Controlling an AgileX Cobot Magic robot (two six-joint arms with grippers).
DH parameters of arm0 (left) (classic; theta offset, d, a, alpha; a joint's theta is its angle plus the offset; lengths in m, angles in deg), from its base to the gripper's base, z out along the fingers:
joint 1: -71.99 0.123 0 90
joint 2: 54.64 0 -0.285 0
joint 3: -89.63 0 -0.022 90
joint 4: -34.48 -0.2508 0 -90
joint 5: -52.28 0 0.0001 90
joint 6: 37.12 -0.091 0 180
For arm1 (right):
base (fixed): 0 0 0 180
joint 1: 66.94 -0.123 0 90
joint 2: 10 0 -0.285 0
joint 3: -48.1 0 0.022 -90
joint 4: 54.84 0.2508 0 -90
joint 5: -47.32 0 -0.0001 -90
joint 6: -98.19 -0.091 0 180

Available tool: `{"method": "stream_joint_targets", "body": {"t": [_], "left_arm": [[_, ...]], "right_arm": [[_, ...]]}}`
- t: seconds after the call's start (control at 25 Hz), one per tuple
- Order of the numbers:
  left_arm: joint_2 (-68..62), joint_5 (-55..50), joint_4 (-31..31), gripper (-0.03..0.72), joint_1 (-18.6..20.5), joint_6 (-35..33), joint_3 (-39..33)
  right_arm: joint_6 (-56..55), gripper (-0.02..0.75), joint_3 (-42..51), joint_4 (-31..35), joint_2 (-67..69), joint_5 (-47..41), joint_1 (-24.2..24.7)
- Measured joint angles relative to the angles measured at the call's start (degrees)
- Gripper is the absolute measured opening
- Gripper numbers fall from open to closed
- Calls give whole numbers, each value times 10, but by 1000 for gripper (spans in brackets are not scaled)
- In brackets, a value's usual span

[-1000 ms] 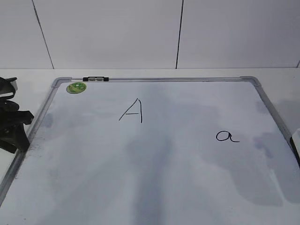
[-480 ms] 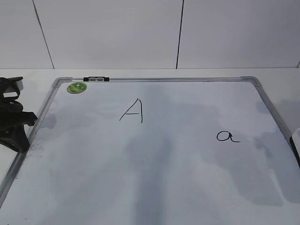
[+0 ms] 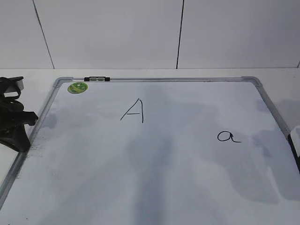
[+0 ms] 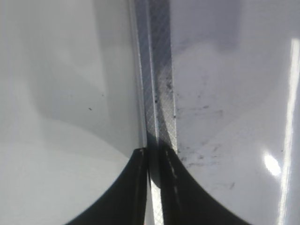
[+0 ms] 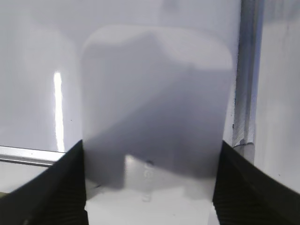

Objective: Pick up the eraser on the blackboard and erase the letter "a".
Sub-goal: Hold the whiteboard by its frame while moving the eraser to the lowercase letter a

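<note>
A: The eraser, where is it in the exterior view?
B: Only a white sliver at the right edge, on the blackboard frame. Compared with a second ago it sits slightly higher, so I think the lift begins. The letter "a" is intact.
A: And the left wrist view?
B: The left gripper has its fingers pressed together over the frame, holding nothing.
A: The right wrist view?
B: The right gripper clamps the eraser, a white block with rounded corners, near the board's corner.
</note>
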Motion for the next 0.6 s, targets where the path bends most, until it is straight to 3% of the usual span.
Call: {"method": "stream_joint_targets", "body": {"t": [0.6], "left_arm": [[0,0,2,40,0,1,0]], "right_arm": [[-1,561,-76,-6,81,6,-3]]}}
